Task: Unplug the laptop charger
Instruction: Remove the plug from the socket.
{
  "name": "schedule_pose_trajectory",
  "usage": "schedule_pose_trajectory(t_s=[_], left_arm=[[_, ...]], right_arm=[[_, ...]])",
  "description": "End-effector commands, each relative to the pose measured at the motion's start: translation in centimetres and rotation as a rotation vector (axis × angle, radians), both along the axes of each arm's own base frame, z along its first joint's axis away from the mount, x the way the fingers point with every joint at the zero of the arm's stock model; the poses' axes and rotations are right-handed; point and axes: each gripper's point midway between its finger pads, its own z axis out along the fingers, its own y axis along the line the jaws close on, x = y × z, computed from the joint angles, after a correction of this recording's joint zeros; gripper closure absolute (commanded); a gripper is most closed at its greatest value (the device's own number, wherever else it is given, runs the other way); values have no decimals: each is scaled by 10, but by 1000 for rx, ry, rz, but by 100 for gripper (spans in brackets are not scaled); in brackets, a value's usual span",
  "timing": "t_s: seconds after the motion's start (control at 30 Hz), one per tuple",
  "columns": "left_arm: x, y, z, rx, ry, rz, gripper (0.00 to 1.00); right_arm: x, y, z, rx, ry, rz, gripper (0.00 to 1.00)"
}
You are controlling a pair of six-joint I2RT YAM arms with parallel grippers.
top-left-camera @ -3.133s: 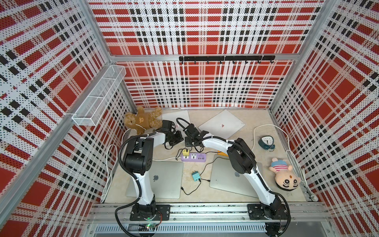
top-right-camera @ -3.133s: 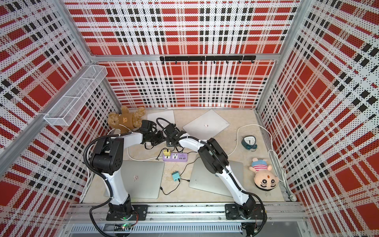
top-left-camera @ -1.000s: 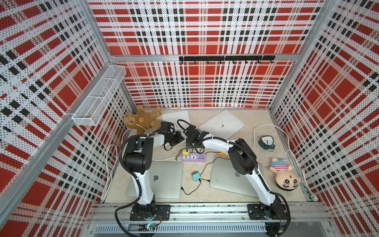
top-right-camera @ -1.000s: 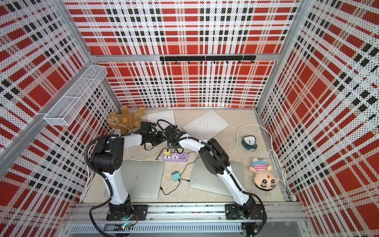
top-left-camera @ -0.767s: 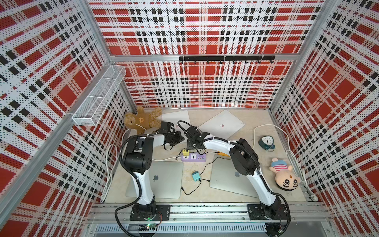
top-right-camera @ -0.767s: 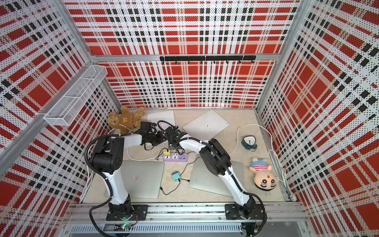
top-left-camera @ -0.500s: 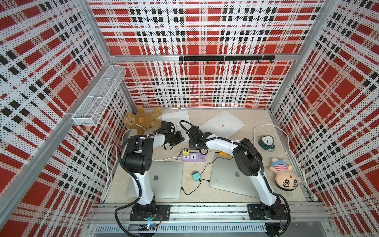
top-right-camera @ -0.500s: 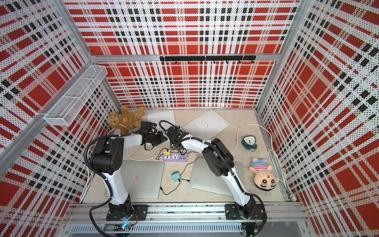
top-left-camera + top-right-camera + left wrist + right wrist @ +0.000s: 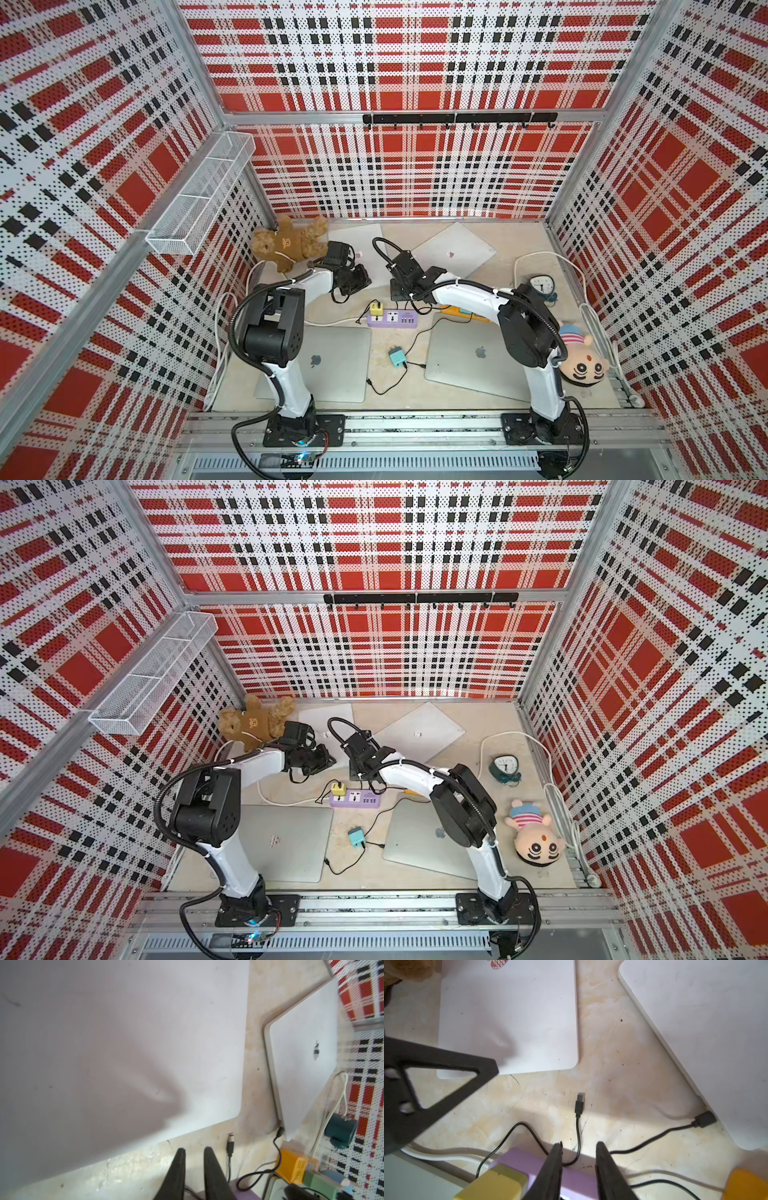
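Hanging above the table point(image 9: 145, 1167), your left gripper point(image 9: 194, 1149) has its jaws slightly parted and empty. Your right gripper point(image 9: 579, 1143) is parted wider over the strip point(image 9: 512, 1157), with the cable point(image 9: 578, 1132) lying loose below its fingers. The plug point(image 9: 580, 1103) lies free on the table, just off the laptop point(image 9: 508, 1016) corner.

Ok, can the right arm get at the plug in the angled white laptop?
Probably yes: the plug sits at the edge of the laptop on the table; nothing lies between it and the right gripper, whose fingers stand apart.
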Motion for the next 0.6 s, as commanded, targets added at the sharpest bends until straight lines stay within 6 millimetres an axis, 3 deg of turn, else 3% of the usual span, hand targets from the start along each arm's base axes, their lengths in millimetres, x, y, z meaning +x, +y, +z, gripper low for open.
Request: schedule_pose_trajectory(t_s=[0.0, 0.27, 0.37, 0.57], left_arm=[[1, 5, 33, 51, -57, 7, 72], [-5, 5, 81, 163, -137, 8, 56], [-12, -11, 99, 199, -175, -29, 52], [-27, -23, 112, 297, -187, -78, 39]], right_arm=[[-3, -4, 23, 49, -49, -13, 69], [-23, -16, 25, 110, -34, -4, 68], [-28, -19, 25, 125, -31, -5, 68], [-31, -27, 34, 164, -46, -17, 68]])
